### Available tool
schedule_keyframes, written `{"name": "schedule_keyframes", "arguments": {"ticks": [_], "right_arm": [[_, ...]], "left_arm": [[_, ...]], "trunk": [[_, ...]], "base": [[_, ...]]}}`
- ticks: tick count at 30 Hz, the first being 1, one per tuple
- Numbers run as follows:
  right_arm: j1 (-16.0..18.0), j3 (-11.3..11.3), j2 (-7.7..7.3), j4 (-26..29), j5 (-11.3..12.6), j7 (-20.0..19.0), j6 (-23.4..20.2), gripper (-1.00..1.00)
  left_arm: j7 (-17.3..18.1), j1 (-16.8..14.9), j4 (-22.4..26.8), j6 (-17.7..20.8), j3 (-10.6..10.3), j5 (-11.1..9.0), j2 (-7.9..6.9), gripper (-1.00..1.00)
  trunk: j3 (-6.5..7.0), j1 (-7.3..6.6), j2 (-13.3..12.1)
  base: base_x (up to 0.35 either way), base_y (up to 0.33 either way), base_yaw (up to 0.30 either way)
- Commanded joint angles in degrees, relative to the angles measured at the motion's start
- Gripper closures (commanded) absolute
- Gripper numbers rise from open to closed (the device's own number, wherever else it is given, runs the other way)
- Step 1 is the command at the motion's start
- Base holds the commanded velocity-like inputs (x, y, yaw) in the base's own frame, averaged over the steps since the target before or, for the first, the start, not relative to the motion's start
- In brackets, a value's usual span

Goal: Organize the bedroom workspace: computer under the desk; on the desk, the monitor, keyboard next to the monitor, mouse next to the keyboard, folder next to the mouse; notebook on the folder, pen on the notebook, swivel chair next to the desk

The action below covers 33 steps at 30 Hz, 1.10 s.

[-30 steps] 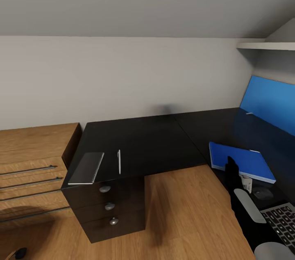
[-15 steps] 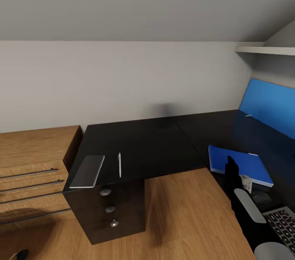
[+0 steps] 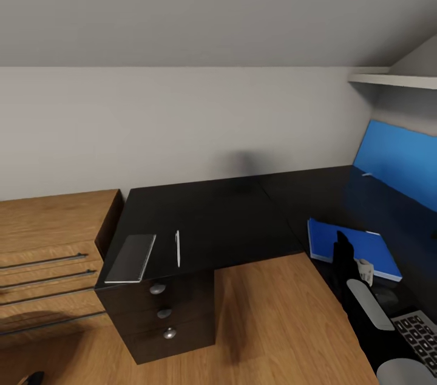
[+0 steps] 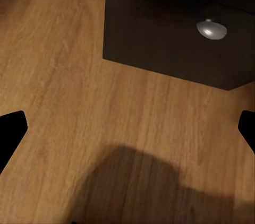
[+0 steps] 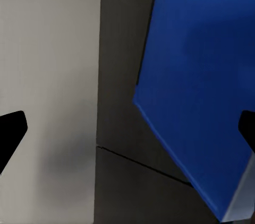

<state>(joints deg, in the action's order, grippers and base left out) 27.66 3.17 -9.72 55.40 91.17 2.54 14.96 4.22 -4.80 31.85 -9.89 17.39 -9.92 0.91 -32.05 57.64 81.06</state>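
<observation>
The black L-shaped desk (image 3: 224,215) spans the head view. Near the front edge of its left wing lie the grey notebook (image 3: 130,258) and, just right of it, the white pen (image 3: 177,248). The blue folder (image 3: 352,241) lies flat on the right wing, with the small black mouse (image 3: 383,296) and the keyboard (image 3: 419,331) nearer me. My right gripper (image 3: 343,252) stands at the folder's near edge; the right wrist view shows it open (image 5: 127,128), with the folder (image 5: 202,75) ahead. My left gripper (image 4: 127,128) is open over the wood floor.
A light-wood chest of drawers (image 3: 42,251) adjoins the desk's left end. The dark drawer unit (image 3: 162,313) with silver knobs (image 4: 211,29) sits under the left wing. A blue wall panel (image 3: 397,160) and a white shelf (image 3: 394,78) are at the right. Wood floor (image 3: 267,324) lies in the desk's inner corner.
The whole head view has shifted, so the desk sits slightly lower in the picture and a dark skylight edge shows at the top. Nothing on the desk has moved.
</observation>
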Motion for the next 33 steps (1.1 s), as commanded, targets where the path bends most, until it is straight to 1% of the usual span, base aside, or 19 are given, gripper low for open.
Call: {"name": "schedule_keyframes", "arguments": {"ticks": [1,8,10,12,13,18,19,20,22,23,24,28,30,31,33], "right_arm": [[0.0,-0.1,-0.03,0.1,0.4,0.2,0.2,-1.00],[0.0,-0.1,0.03,0.1,0.4,0.2,0.2,-1.00],[0.0,-0.5,0.04,0.1,0.4,0.2,0.2,-1.00],[0.0,-1.5,0.04,0.1,0.3,0.2,0.2,-1.00],[0.0,-3.8,0.05,0.2,0.0,0.2,0.3,-1.00],[0.0,-6.3,0.08,0.8,-0.1,0.2,0.2,-1.00],[0.0,-7.2,0.13,1.1,-0.1,0.2,0.2,-1.00],[0.0,-7.6,0.19,1.3,-0.1,0.1,0.2,-1.00],[0.0,-8.4,0.36,1.6,-0.1,0.1,0.2,-1.00],[0.0,-9.4,0.78,1.9,-0.1,0.1,0.2,-1.00],[0.0,-9.8,1.25,2.0,-0.1,0.1,0.2,-1.00],[0.0,-10.5,2.61,2.2,-0.3,0.1,0.2,-1.00],[0.0,-11.2,3.47,2.2,-0.8,0.1,0.2,-1.00],[0.0,-12.2,3.98,2.2,-1.4,0.1,0.3,-1.00],[0.0,-13.3,4.43,2.2,-2.3,0.1,0.3,-1.00]], "left_arm": [[0.4,0.0,0.0,0.0,0.3,-0.5,0.05,-1.00],[0.4,0.0,0.0,0.0,0.3,-0.5,0.05,-1.00],[0.4,0.0,0.0,0.0,0.3,-0.5,0.05,-1.00],[0.4,0.0,0.0,0.0,0.3,-0.5,0.05,-1.00],[0.4,0.0,0.0,0.0,0.3,-0.5,0.05,-1.00],[0.4,0.0,0.0,0.0,0.3,-0.5,0.05,-1.00],[0.4,0.0,0.0,0.0,0.3,-0.5,0.05,-1.00],[0.4,0.0,0.0,0.0,0.3,-0.5,0.05,-1.00],[0.4,0.0,0.0,0.0,0.3,-0.5,0.05,-1.00],[0.4,0.0,0.0,0.0,0.3,-0.5,0.05,-1.00],[0.4,0.0,0.0,0.0,0.3,-0.5,0.05,-1.00],[0.4,0.0,-0.1,0.0,0.3,-0.5,0.05,-1.00],[0.4,0.0,-0.1,0.0,0.2,-0.5,0.05,-1.00],[0.4,0.0,-0.1,0.0,0.2,-0.5,0.05,-1.00],[0.4,0.0,-0.1,0.0,0.2,-0.5,0.04,-1.00]], "trunk": [[0.13,-0.23,-0.4],[1.39,-1.77,-3.2],[1.75,-2.21,-4.0],[2.10,-2.64,-4.8],[2.28,-2.86,-5.2],[3.18,-3.96,-7.2],[3.36,-4.18,-7.6],[3.54,-4.40,-8.0],[3.54,-4.40,-8.0],[3.54,-4.40,-8.0],[3.54,-4.40,-8.0],[3.54,-4.40,-8.0],[3.56,-4.40,-8.0],[3.59,-4.40,-8.0],[3.66,-4.40,-8.0]], "base": [[0.000,0.000,0.000],[0.000,0.000,0.000],[0.000,0.000,0.000],[0.000,0.000,0.000],[0.000,0.000,0.000],[0.000,0.000,0.000],[0.000,0.000,0.000],[0.000,0.000,0.000],[0.000,0.000,0.000],[0.000,0.000,0.000],[0.000,0.000,0.000],[0.000,0.000,0.000],[0.000,0.000,0.044],[0.000,0.000,0.117],[0.000,0.000,0.146]]}}
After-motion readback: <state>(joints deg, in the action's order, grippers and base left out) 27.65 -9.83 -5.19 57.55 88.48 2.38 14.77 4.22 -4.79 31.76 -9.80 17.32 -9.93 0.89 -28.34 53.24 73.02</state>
